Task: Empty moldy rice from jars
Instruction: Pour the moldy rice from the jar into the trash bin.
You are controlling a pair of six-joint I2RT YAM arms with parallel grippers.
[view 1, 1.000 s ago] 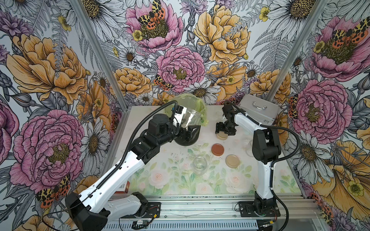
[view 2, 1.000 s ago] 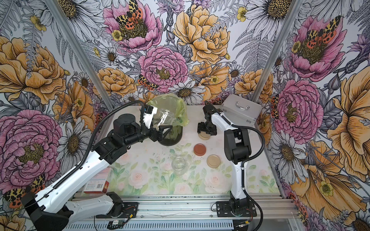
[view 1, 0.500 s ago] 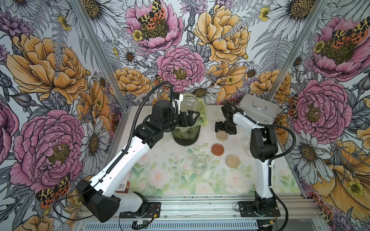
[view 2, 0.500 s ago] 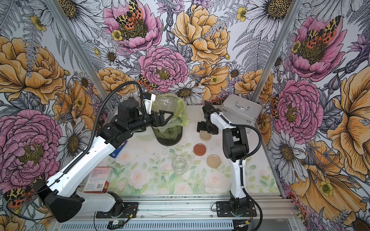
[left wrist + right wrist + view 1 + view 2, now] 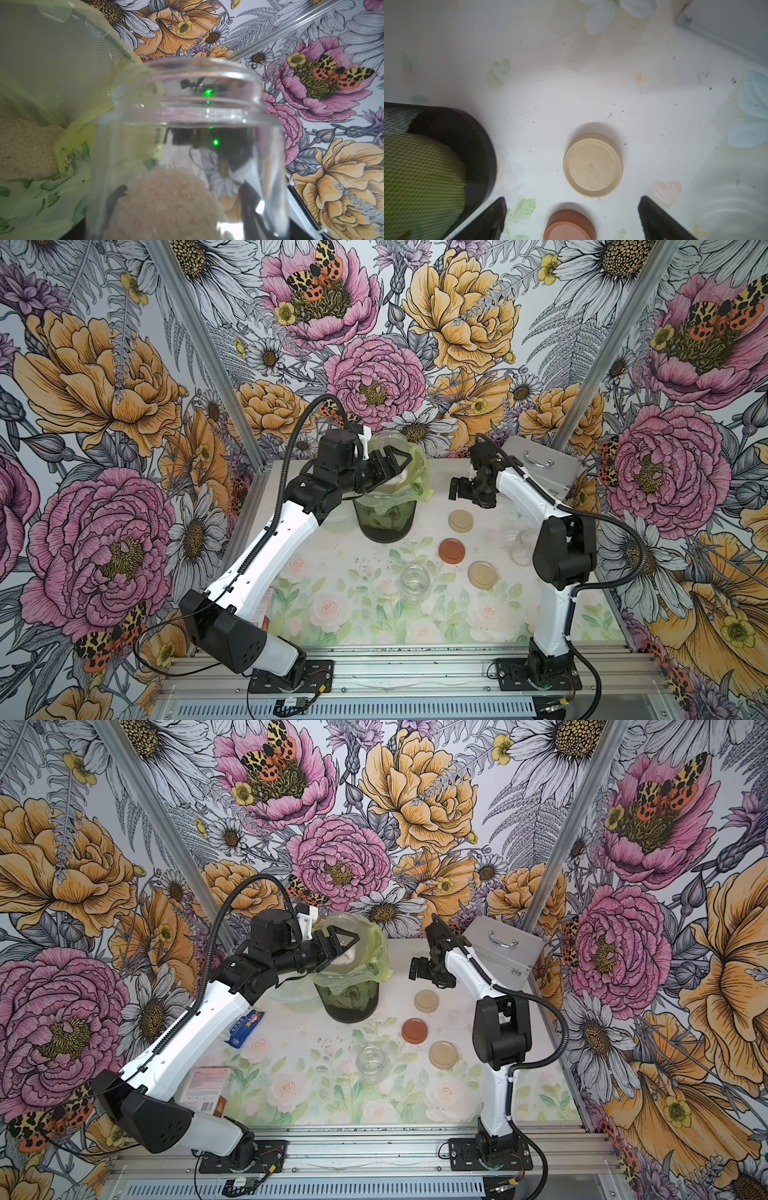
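A dark mesh bin lined with a yellow-green bag stands at 12 o'clock on the floral table, and a heap of off-white grains lies in the bag. At 3 o'clock from the bin lie three round screw lids, apart from one another: a beige lid, a reddish-brown lid at its 6 o'clock, and a second beige lid nearer the front. An empty clear glass jar stands upright mid-table. Another clear jar at 3 o'clock is half hidden by the right arm's elbow. A silver metal case fills the 1 o'clock corner. A blue packet and a red-and-white box lie at 8 o'clock beside the left arm.

The left gripper is clamped on a squat clear glass jar above the bin's mouth, its fingers on the lower body. The right gripper is spread wide and empty above the first beige lid, touching nothing.

In both top views the held jar's long axis runs from base at 6 o'clock to mouth at 12 o'clock. The mouth is raised and lidless, but I cannot tell the exact tilt. The moldy rice sits heaped at the base end.
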